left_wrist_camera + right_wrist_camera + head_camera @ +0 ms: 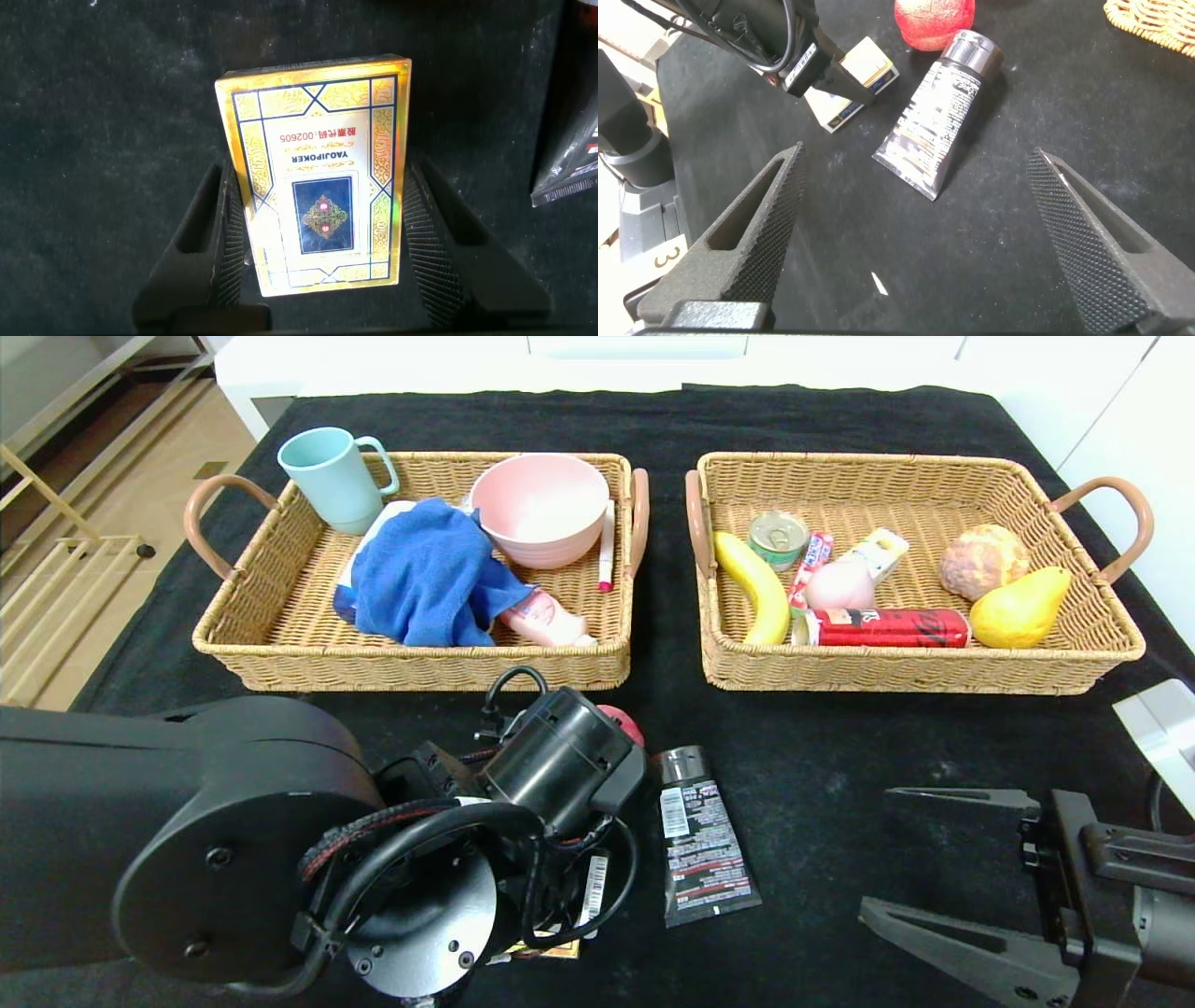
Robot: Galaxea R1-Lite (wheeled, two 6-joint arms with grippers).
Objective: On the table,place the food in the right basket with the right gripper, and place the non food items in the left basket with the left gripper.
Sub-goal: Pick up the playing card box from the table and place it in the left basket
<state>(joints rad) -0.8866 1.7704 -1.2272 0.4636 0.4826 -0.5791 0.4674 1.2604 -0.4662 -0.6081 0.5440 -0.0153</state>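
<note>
My left fingers (210, 238) press against the two long sides of a gold-patterned box of playing cards (318, 173), which lies flat on the black cloth-covered table (822, 765); my left gripper (318, 243) is closed on the box, with the far half of it sticking out past my fingertips. Just off to one side of this grip lies a flat black squeeze tube with a silver cap (702, 835), and beyond the tube's cap end sits a small red-pink round fruit (934, 21), mostly hidden behind my left wrist in the head view.

My right gripper (920, 233) hovers above the cloth with its two ribbed fingers (752, 238) spread wide and nothing between them; the tube lies ahead of them, with the card box and the round fruit farther off.

Farther out from both grippers stand two woven wicker baskets with brown handles. The left basket (280, 644) holds a pale teal mug (334, 476), a pink bowl (540, 509), a blue cloth (425, 574), a pink tube and a marker pen. The right basket (924, 667) holds a yellow banana (754, 586), a small tin, a red drinks can (887, 627), a yellow pear (1019, 607), a bread roll and some wrapped snacks.
</note>
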